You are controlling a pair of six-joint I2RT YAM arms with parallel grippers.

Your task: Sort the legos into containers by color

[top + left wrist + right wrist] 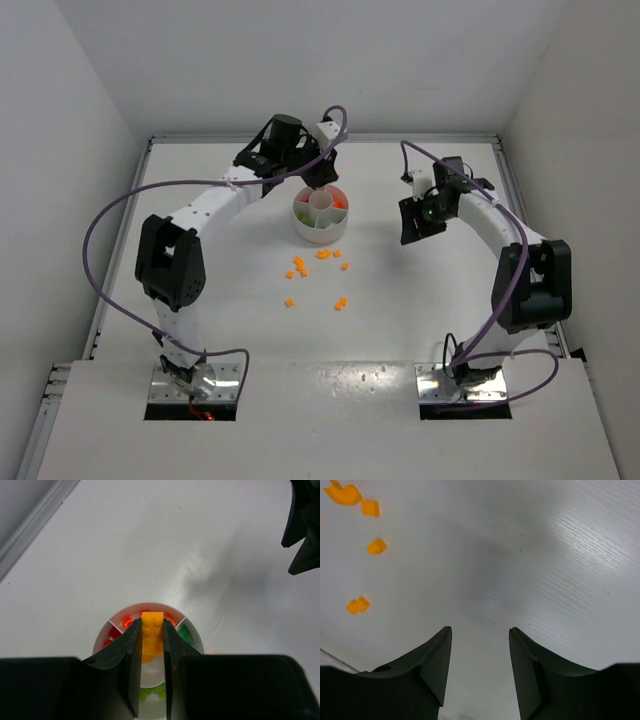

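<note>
Judging by the tabletop [400, 320], the sorting is more than half done. No red or green pieces show loose on it, only orange ones. There is one round white dish [321, 232], at the far middle of the tabletop. In the left wrist view it already holds red legos [127, 623] in a far-left wedge, green legos [186, 635] in a right wedge and some pale green ones at its near side. How many are inside, I cannot count.

There are two claws. The left claw [321, 183] hangs directly over the dish and is closed narrowly on one orange brick [151, 630], which stands above the far wedges. Dropping it seems to be the step in hand. The right claw [480, 630] is to the right of the dish, well apart from it. It is partly open, with nothing between its fingers.

What is left are the loose orange legos [300, 265], scattered just near of the dish. I count about eight in the top view, but some lie too close together to separate. The right wrist view shows four of them.
</note>
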